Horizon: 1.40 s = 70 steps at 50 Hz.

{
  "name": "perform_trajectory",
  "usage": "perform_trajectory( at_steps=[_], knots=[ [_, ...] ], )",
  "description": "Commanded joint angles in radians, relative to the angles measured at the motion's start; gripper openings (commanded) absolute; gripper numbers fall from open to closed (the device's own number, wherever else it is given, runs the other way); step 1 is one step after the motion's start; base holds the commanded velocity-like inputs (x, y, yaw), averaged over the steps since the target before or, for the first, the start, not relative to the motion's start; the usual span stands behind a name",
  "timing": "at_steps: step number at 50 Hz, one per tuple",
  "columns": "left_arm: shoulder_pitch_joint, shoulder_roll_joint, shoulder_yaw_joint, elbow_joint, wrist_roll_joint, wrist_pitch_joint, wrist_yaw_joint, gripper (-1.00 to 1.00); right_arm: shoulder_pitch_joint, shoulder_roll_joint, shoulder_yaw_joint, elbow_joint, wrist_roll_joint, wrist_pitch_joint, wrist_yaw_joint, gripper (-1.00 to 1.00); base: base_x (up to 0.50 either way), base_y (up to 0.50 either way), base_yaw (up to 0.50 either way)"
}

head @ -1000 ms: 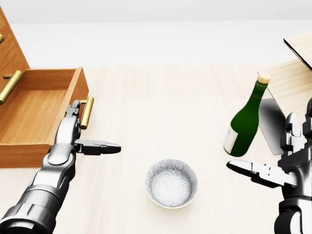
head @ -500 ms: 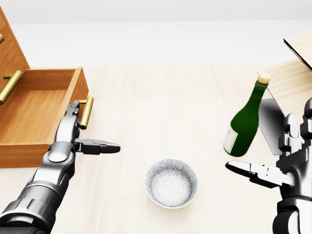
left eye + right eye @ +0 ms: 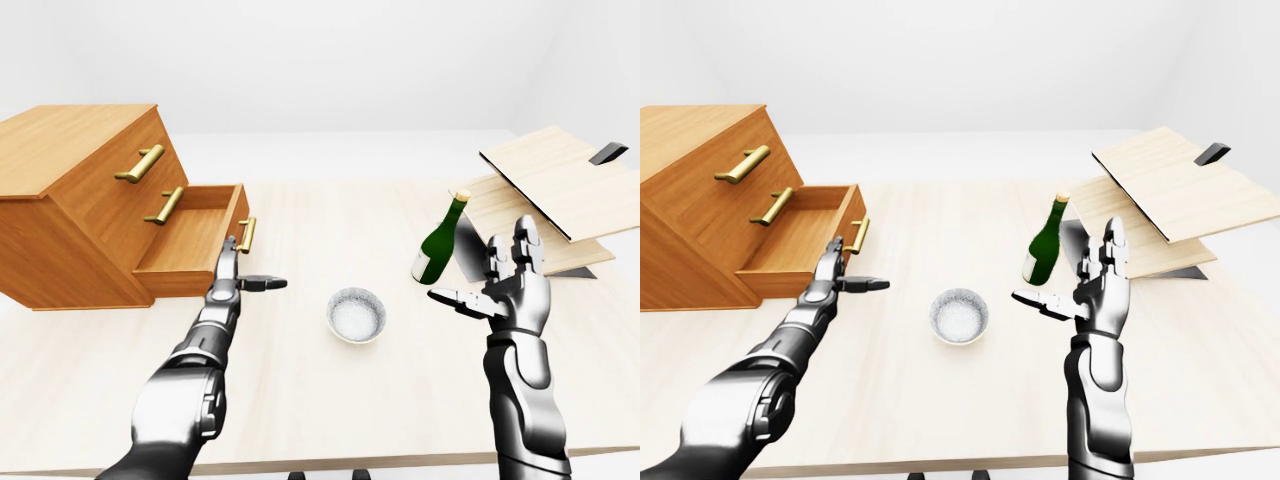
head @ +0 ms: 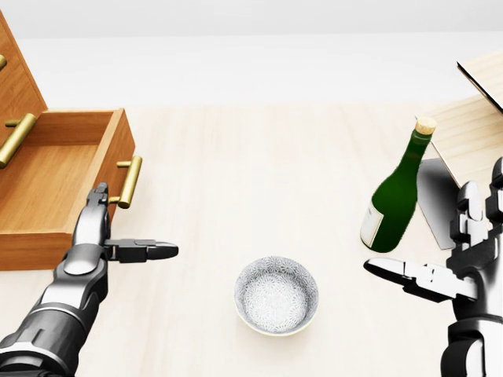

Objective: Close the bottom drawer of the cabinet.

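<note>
The wooden cabinet [image 3: 70, 215] stands at the left of the table. Its bottom drawer [image 3: 190, 240] is pulled out and shows an empty inside; the drawer front carries a brass handle [image 4: 129, 182]. My left hand [image 4: 135, 220] is open: its straight fingers [image 4: 96, 208] lie along the drawer front just below the handle, and the thumb points right. My right hand [image 3: 485, 270] is open and empty, raised palm-left at the right, beside the bottle. The two upper drawers are shut.
A patterned white bowl [image 4: 277, 296] sits mid-table between my hands. A green corked bottle [image 4: 393, 200] stands at the right. Behind it, light wooden boards [image 3: 560, 185] lean stacked. The table's near edge [image 3: 400, 462] runs along the bottom of the left-eye view.
My left hand has moved left and slightly down along the drawer front. The drawer and its handle have slid a little left, into the cabinet. The right hand has barely moved.
</note>
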Motion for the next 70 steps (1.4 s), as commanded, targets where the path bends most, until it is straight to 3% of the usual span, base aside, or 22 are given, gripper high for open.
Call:
perform_trajectory(
  at_steps=[1,4,11,12,15,16,17,21,23,24,29,50,70],
  knots=[
    [0.027,0.028,0.038,0.036,-0.015,0.000,0.032,1.00,-0.005,-0.005,-0.004,-0.041,0.005,0.043,-0.010,1.00,0.00,0.00,0.00],
    [0.029,0.030,0.038,0.038,-0.014,0.000,0.039,1.00,0.001,0.002,-0.002,-0.011,-0.001,0.010,0.000,1.00,0.00,0.00,0.00],
    [0.026,0.040,0.047,0.039,-0.019,0.000,0.048,1.00,0.002,0.002,-0.001,0.001,-0.001,-0.001,0.001,1.00,0.00,0.00,0.00],
    [0.026,0.042,0.049,0.040,-0.021,0.000,0.050,1.00,-0.003,-0.004,-0.002,-0.029,0.004,0.034,-0.009,1.00,0.00,0.00,0.00],
    [0.024,0.046,0.054,0.040,-0.028,0.000,0.053,1.00,-0.004,-0.003,-0.005,-0.035,0.004,0.041,-0.009,1.00,0.00,0.00,0.00],
    [0.024,0.048,0.056,0.040,-0.031,0.000,0.054,1.00,0.000,0.001,-0.004,-0.015,0.001,0.017,-0.002,1.00,0.00,0.00,0.00],
    [0.023,0.049,0.057,0.040,-0.033,0.000,0.055,1.00,-0.001,-0.001,-0.005,-0.028,0.003,0.031,-0.006,1.00,0.00,0.00,0.00],
    [0.017,0.061,0.069,0.040,-0.055,0.000,0.060,1.00,0.001,0.004,0.001,0.011,-0.004,-0.008,0.003,1.00,0.00,0.00,0.00],
    [0.014,0.066,0.071,0.038,-0.063,0.000,0.061,1.00,-0.001,-0.001,-0.001,-0.017,0.001,0.023,-0.005,1.00,0.00,0.00,0.00],
    [0.012,0.070,0.078,0.040,-0.073,0.000,0.060,1.00,0.003,0.002,-0.003,-0.001,0.000,0.002,0.001,1.00,0.00,0.00,0.00],
    [0.005,0.085,0.093,0.039,-0.106,0.000,0.071,1.00,0.002,0.002,0.000,0.010,0.000,-0.008,0.002,1.00,0.00,0.00,0.00],
    [0.022,0.087,0.098,0.044,-0.131,0.000,0.138,1.00,0.000,-0.002,-0.008,0.005,0.014,-0.004,0.005,1.00,0.00,0.00,0.00],
    [0.028,0.115,0.133,0.049,-0.151,0.000,0.306,1.00,0.004,0.000,-0.008,-0.026,0.015,0.022,-0.002,1.00,0.00,0.00,0.00]
  ],
)
